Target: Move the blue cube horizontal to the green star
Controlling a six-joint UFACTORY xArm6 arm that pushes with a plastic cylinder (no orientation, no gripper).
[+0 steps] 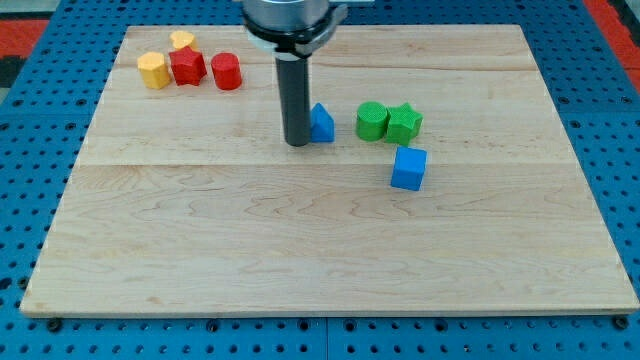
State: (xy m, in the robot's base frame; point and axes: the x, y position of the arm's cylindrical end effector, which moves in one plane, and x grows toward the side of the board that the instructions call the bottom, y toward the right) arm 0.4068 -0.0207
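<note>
Tip [298, 143] down on the wooden board [300, 250], upper-middle area, touching or nearly touching the left side of a small blue block [323, 123] whose shape is partly hidden behind the rod; looks wedge-like, cannot tell for sure. No gripper on this rig, just the bare rod, so nothing clamped or released.

Blue cube [408, 168] right of centre, sitting just below and slightly right of the green star [404, 123]. Close to the star but apart from it, small gap visible. Well clear of the tip, to the tip's right and lower in the view.

Green star touching a green round block [371, 121] on its left. Pair sits to the right of the small blue block, short gap between.

Top left corner of board: yellow block [153, 70], red star-ish block [187, 67], red block [227, 71] in a rough row, with another yellow piece [181, 40] just behind the red star-ish one. All well apart from the tip.

Blue pegboard surface [40, 150] around the board.
</note>
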